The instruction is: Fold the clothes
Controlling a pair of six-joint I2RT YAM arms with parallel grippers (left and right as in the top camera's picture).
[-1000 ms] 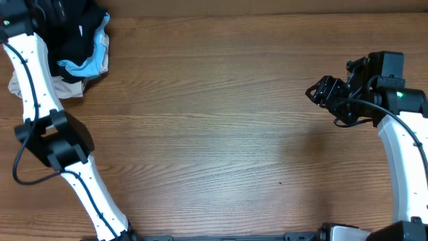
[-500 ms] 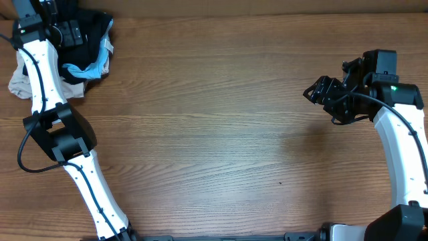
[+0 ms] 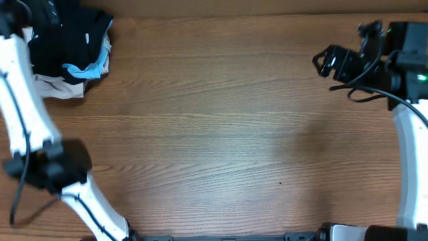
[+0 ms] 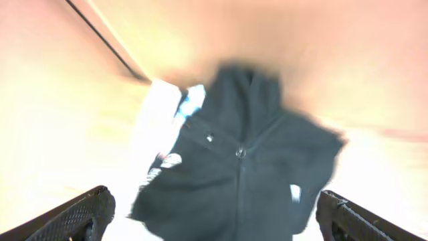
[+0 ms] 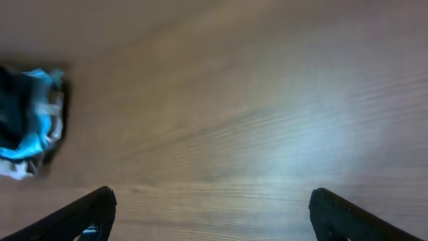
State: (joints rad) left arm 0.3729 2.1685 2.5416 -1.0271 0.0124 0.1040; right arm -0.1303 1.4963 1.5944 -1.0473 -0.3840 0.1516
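Note:
The black T-shirt [image 3: 70, 37] lies crumpled on a pile at the far left corner of the table. In the left wrist view it [image 4: 247, 167] fills the middle, blurred, with small white marks. My left gripper [image 4: 214, 211] is open above it, one finger on each side, holding nothing. In the overhead view the left arm reaches up to that corner. My right gripper [image 3: 326, 61] is open and empty over bare wood at the far right, and its fingers [image 5: 214, 211] are spread wide in the right wrist view.
A light blue shirt [image 3: 92, 65] and a beige garment [image 3: 59, 87] lie under the black one. The pile shows at the left edge of the right wrist view [image 5: 30, 120]. The wooden table [image 3: 214, 134] ends just beyond the pile.
My left arm has swung and its gripper has shifted over the pile. My right gripper has moved toward the table's far edge. The pile looks slightly shifted.

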